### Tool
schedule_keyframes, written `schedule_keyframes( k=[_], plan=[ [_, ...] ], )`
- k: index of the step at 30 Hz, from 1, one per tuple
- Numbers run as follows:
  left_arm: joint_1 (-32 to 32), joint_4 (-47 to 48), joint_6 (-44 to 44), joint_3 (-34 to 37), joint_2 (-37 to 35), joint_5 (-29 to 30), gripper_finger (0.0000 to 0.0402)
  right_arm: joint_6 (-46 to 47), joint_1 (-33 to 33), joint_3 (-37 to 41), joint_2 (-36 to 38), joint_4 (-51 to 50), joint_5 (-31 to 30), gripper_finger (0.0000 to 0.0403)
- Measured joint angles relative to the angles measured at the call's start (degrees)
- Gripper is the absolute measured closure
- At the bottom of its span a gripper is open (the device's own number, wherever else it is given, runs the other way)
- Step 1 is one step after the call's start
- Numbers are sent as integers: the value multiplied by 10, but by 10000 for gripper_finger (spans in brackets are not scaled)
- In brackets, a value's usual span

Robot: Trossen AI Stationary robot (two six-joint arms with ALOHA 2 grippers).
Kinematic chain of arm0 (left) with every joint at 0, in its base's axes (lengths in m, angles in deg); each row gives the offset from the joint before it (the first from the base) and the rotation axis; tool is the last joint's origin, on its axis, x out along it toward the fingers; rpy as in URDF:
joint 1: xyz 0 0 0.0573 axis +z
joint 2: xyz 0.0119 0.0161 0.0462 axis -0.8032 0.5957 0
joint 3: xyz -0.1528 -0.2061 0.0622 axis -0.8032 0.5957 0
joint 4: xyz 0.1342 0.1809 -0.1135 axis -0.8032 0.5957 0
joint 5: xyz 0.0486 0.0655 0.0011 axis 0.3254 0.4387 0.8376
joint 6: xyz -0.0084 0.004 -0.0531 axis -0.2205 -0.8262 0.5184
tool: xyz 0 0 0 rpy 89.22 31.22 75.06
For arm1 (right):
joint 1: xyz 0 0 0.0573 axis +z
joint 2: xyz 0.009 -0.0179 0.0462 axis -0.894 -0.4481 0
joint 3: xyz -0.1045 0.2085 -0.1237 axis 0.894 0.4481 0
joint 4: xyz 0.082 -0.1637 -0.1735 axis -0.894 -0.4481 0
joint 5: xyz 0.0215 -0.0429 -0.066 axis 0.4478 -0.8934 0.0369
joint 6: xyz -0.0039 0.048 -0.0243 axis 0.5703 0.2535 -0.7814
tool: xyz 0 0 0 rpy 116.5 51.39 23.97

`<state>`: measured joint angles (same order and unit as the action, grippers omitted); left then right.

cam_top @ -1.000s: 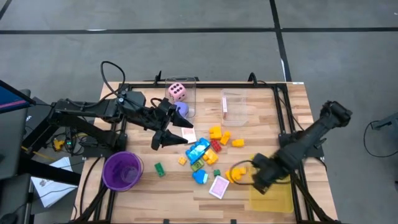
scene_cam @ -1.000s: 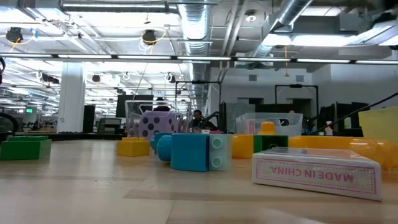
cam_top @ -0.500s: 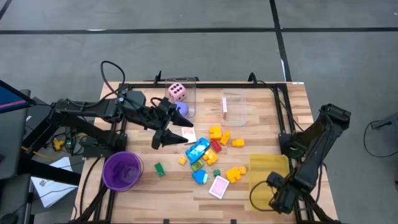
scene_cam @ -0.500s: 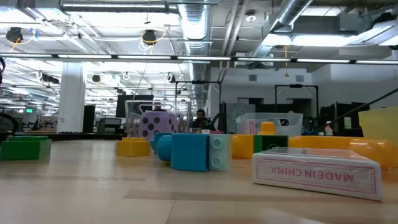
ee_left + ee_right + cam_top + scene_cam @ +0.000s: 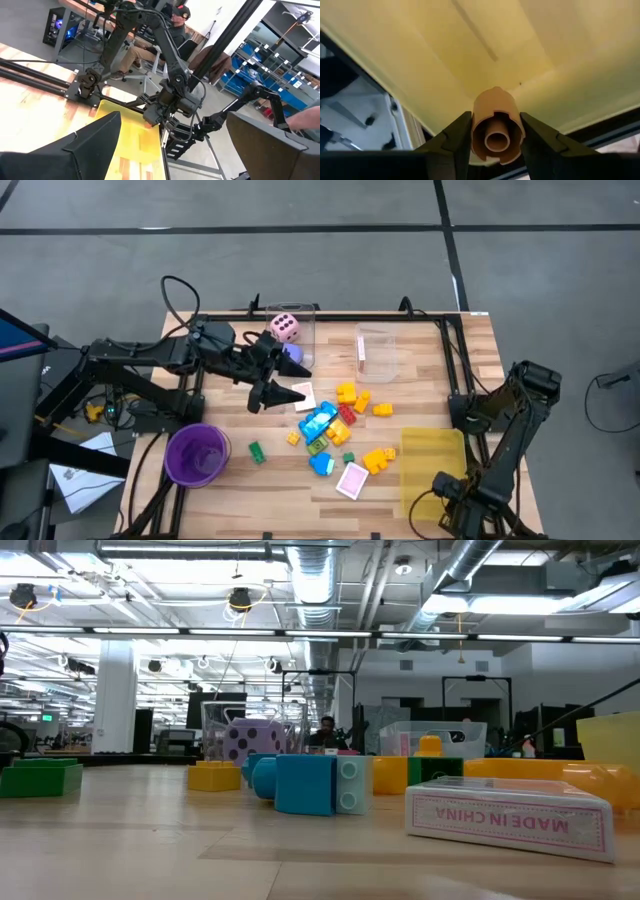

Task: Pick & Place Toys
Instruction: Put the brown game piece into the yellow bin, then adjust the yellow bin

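I've swung my right claw (image 5: 496, 145) off the toy pile (image 5: 335, 430) and over the yellow tray (image 5: 432, 448), pinching an orange block (image 5: 495, 124) with tray floor just beyond it (release comes next, I'd judge); my left claw (image 5: 283, 392) hangs spread and empty beside the pile

Two dark, matte arms here, chunky joints linked by slim black segments. The left pincer (image 5: 285, 392) ends in two pointed black fingers (image 5: 85, 145), broad and flat-faced. Black cables loop off the left arm's base. The right pincer (image 5: 496, 132) shows smooth, dark, tapered fingers.
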<state>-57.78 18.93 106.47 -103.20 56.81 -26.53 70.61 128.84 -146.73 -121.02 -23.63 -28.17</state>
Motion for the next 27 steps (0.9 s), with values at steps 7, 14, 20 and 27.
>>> schedule_keyframes(
  k=[7, 14, 20, 27],
  plan=[
    [0, 0, 11, 0, 0, 24, 42, 5, 22, 0, -1, 17, -31, 268],
    [0, 0, 22, 0, 0, 26, 42, 5, 33, 19, 0, 60, -40, 268],
    [0, 0, 31, 0, 0, 37, 42, -2, 35, 30, 1, 64, -38, 259],
    [0, -1, 31, 0, 0, 38, 42, -19, 36, 30, 1, 62, -32, 218]
  ],
)
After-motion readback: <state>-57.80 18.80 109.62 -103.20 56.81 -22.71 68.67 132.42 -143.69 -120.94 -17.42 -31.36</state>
